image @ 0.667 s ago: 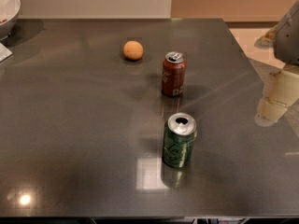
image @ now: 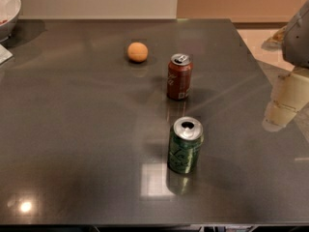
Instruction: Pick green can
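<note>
Dim, warm indoor light from overhead. Dark glossy desk [image: 72, 129]: small hot glare spot near the front-left corner, pale square reflection toward the front edge, just left of the green can [image: 185, 145]. That can and the reddish-brown can [image: 179, 76] mirror faintly in the surface; shadows soft. Gripper [image: 276, 119] pale, evenly lit, over the right edge.

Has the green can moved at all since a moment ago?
No. The green can stands upright, as near to the reddish-brown can behind it as before. The gripper hangs at the view's right side, apart from the green can.
</note>
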`<state>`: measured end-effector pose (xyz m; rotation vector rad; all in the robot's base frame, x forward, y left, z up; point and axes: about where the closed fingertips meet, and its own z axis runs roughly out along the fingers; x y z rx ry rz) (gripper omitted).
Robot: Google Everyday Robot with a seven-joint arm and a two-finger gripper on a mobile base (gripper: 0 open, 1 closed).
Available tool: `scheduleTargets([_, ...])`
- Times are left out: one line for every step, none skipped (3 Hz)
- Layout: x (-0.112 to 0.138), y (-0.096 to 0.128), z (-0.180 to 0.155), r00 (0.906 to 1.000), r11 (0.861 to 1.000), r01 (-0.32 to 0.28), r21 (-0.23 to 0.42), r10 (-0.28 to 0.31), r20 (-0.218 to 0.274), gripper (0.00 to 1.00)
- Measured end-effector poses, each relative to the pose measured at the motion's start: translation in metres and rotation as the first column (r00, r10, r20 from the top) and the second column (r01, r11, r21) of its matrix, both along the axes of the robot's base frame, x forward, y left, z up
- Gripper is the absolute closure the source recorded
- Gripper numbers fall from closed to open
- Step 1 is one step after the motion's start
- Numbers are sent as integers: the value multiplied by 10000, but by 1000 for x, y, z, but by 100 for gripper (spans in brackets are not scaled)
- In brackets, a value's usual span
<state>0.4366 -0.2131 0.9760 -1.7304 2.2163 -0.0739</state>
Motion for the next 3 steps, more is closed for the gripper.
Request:
scheduleTargets([-7, 13, -11, 9986, 9969, -450, 639, 466, -231, 0])
scheduleTargets([-20, 37, -32, 9912, 9818, -1059, 1579, 1170, -624, 0])
scheduleTargets([-35, 61, -51, 9784, 9583, -1538, 2407, 1818, -986, 0])
